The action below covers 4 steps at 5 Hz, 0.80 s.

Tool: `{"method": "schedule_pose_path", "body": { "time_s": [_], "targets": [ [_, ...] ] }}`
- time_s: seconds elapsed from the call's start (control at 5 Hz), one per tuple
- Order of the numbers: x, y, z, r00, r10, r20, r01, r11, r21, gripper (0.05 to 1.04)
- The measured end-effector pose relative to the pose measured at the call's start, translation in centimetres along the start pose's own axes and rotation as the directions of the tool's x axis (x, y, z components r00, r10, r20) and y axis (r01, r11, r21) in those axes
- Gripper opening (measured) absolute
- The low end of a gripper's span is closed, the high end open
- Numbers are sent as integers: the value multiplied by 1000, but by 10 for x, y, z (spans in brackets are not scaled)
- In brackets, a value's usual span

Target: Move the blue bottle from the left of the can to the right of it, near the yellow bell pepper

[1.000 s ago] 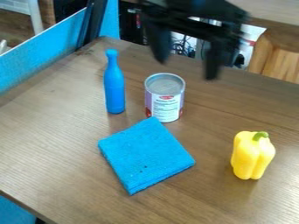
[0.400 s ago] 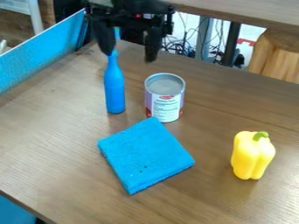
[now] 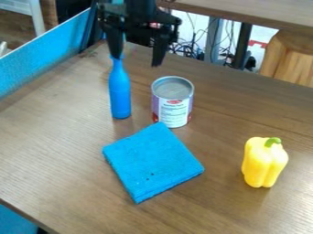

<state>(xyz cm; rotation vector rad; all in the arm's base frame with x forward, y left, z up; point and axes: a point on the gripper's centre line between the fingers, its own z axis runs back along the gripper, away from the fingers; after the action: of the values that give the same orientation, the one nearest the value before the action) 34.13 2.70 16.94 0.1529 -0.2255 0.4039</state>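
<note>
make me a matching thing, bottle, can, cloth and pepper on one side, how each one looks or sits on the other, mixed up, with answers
1. bottle
2. can
3. cloth
4. pepper

A. folded, lying flat
B. yellow, with a green stem
C. blue, standing upright, with a slim neck
D. standing upright, with a grey top and a label on its side

Right pairs: 1-C, 2-D, 3-A, 4-B
</note>
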Motion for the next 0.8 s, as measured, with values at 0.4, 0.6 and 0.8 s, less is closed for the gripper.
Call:
{"method": "schedule_pose_path", "body": {
  "time_s": [0.4,0.6,0.8],
  "targets": [
    [18,24,-8,997,72,-15,-70,995,76,1001],
    [20,35,-9,994,105,-19,-103,991,85,1001],
    [20,35,-19,994,100,-50,-94,991,95,1001]
  ]
}}
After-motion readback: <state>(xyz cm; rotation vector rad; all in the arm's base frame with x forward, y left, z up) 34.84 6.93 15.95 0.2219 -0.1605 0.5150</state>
